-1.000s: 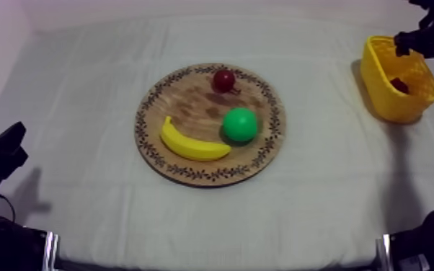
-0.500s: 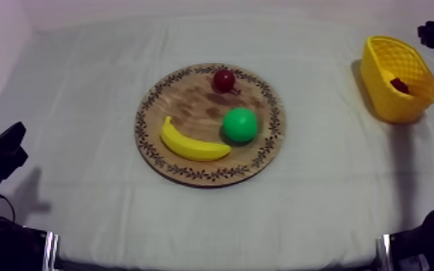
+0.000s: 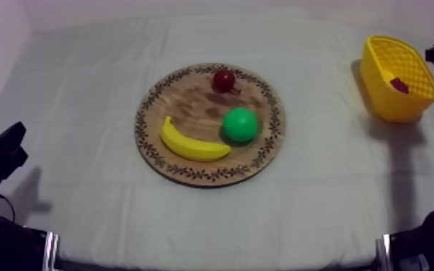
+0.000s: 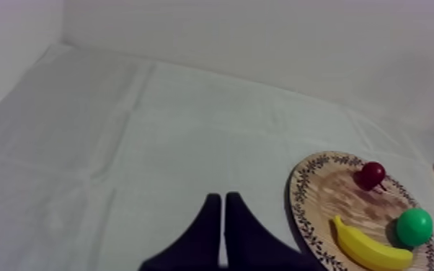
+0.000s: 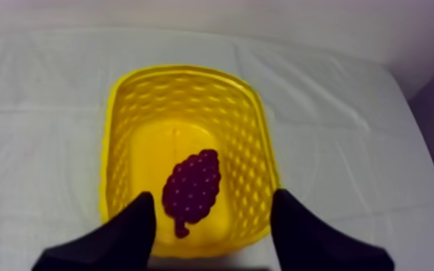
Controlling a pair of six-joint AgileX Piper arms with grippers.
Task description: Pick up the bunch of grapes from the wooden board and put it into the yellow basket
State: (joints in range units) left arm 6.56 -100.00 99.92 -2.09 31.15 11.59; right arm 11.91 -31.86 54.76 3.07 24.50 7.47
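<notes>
Fingers of my right gripper [image 5: 213, 200] are spread wide with nothing between them, raised near the yellow basket with lattice walls [image 5: 184, 73], which I look down into. Fingers of my left gripper [image 4: 223, 199] are pressed together into a narrow wedge, grasping nothing, low at the left side of the tabletop [image 3: 83, 86] under its grey-white cloth.

At the middle of the tabletop lies the round wooden board with a patterned rim [image 3: 187, 107]. The yellow basket stands well apart from it, at the far right. On the board a yellow toy banana [image 3: 191, 146] lies along the near left, a round green toy fruit [image 3: 240, 124] sits just beside its right end, and a small red fruit [image 3: 224, 79] rests near the far rim. The dark purple bunch of grapes [image 5: 191, 189] lies on the floor of the basket, toward the end nearest my right fingers and clear of them.
</notes>
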